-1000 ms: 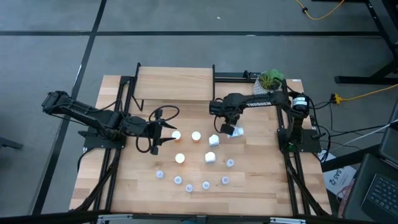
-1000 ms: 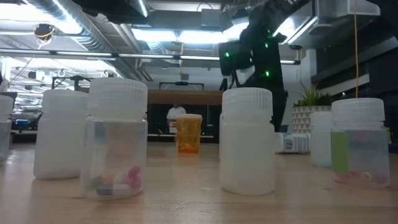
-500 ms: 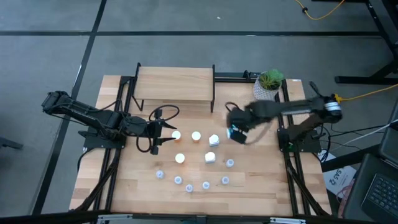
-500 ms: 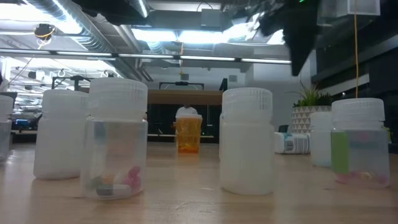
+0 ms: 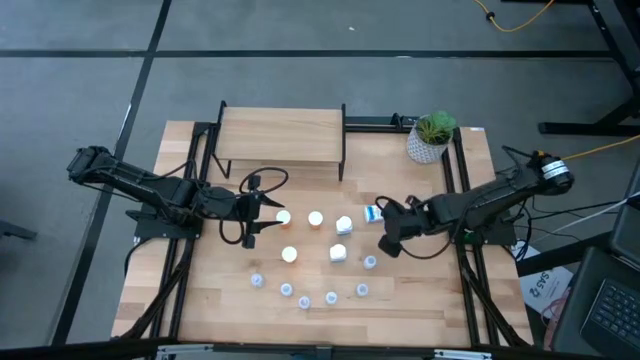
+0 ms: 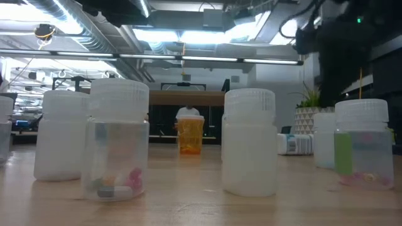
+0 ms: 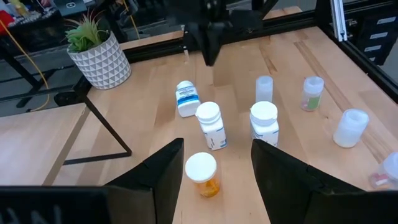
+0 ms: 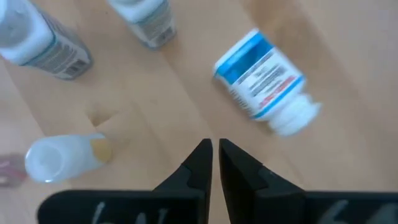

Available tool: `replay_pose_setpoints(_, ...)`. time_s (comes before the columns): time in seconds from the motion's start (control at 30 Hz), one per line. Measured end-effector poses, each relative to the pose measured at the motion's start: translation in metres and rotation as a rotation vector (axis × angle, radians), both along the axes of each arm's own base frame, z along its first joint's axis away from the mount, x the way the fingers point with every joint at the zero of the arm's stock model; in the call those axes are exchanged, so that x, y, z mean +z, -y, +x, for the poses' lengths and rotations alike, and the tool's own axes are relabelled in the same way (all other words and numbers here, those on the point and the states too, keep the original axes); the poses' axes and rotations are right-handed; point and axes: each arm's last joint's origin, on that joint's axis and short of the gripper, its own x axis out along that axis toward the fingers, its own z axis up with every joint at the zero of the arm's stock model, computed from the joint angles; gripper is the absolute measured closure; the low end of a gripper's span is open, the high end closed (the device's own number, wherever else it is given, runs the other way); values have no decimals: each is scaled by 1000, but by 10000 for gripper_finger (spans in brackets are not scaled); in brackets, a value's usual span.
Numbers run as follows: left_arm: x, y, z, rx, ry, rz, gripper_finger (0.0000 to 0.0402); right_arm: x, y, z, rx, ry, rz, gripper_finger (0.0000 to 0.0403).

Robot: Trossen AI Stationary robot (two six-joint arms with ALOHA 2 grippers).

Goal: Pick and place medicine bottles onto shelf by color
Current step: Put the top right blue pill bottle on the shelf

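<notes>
Right gripper [image 8: 215, 152] nearly closed, empty, near toppled white bottle [image 8: 266, 83], left gripper [image 7: 214, 163] parted, low-view arm possibly right's.

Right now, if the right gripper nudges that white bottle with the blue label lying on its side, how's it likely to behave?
The blue-label bottle lies on its side on the bare table, so it will probably slide rather than roll. It looks like rigid plastic, likely light and not fragile. Its smooth squarish body may slip from the shut right gripper unless the jaws open first.
</notes>
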Motion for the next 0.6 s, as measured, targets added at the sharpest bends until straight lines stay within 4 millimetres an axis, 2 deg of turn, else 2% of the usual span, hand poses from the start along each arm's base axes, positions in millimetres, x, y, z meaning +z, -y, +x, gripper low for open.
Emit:
replay_pose_setpoints(0.17,0,0,0,0,0,0,220,-18,6,-4,-30,-47,57,348)
replay_pose_setpoints(0.43,0,0,0,-1,0,1,220,-33,20,-4,-157,-51,80,232)
replay_pose_setpoints(0.6,0,0,0,-4,-1,7,220,-41,32,-4,-211,-96,68,190)
